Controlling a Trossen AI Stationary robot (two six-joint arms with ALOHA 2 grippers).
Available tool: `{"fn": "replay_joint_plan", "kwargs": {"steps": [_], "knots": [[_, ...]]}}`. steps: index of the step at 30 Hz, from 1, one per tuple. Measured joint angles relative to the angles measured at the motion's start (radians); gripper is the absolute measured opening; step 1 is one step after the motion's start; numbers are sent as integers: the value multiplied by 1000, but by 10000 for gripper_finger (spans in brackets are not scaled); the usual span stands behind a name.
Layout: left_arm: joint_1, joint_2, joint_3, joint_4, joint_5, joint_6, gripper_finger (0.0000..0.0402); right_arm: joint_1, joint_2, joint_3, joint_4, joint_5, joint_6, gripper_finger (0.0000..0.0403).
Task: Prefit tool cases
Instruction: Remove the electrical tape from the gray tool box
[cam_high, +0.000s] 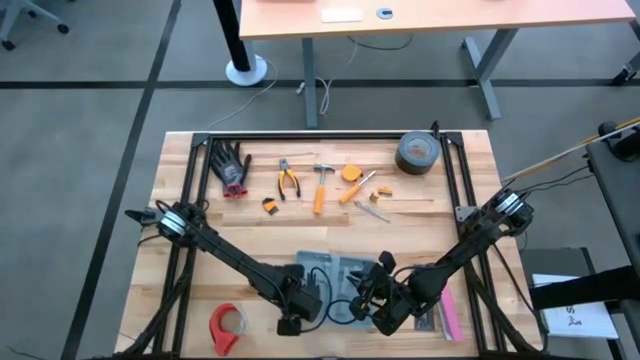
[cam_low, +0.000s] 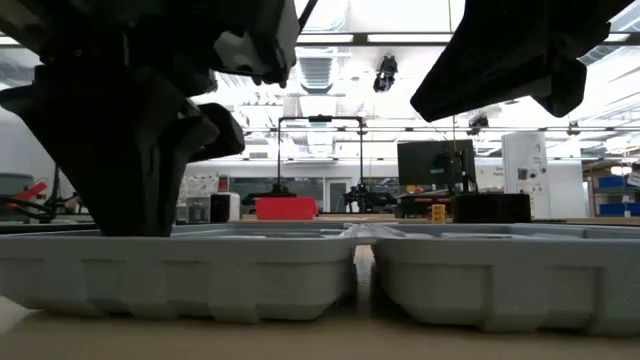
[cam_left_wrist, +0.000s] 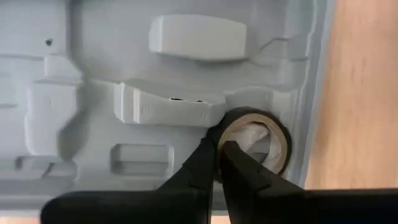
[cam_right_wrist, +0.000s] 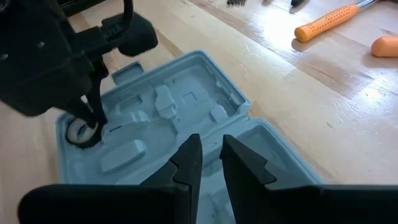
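The blue-grey tool case (cam_high: 340, 268) lies open on the table's near middle, its grey moulded tray facing up (cam_right_wrist: 186, 106). My left gripper (cam_left_wrist: 221, 144) reaches down into the case's near left corner and is shut on a small black tape roll (cam_left_wrist: 273, 134), which also shows in the right wrist view (cam_right_wrist: 81, 132). My right gripper (cam_right_wrist: 211, 155) hovers a little above the case's right half, its fingers slightly open and empty. In the low view the left gripper (cam_low: 130, 170) dips into the left half (cam_low: 180, 270), and the right gripper (cam_low: 520, 60) is above the right half (cam_low: 500, 280). My left gripper pinches the tape roll's wall (cam_left_wrist: 219, 127) on the side nearest the gripper, one finger (cam_left_wrist: 239, 162) inside the ring and one finger (cam_left_wrist: 200, 163) outside it. The fingers come from above, pointing down. The roll lies flat in a round pocket at the tray's corner.
At the table's far side lie black gloves (cam_high: 231, 168), pliers (cam_high: 288, 180), an orange-handled hammer (cam_high: 321, 188), small orange tools (cam_high: 355, 180) and a big black tape roll (cam_high: 418, 152). A red tape roll (cam_high: 227, 325) lies near left, and a pink bar (cam_high: 450, 315) right of the case.
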Motion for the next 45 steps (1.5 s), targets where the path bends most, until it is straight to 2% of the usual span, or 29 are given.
{"fn": "replay_joint_plan", "kwargs": {"steps": [7,16,27,31,37,45], "knots": [[0,-66,-3,-41,-11,-19,6,0,0,0,2,0,0,58],[0,-86,32,-99,-27,-28,7,0,0,0,2,0,0,59],[1,-91,66,-67,-107,-3,7,0,0,0,2,0,10,45],[4,-91,66,-110,-186,11,7,0,0,0,2,0,11,53],[53,-95,66,-173,-306,42,7,1,0,0,2,0,24,62],[158,-97,66,-171,-338,146,8,23,0,0,-3,9,65,46]]}}
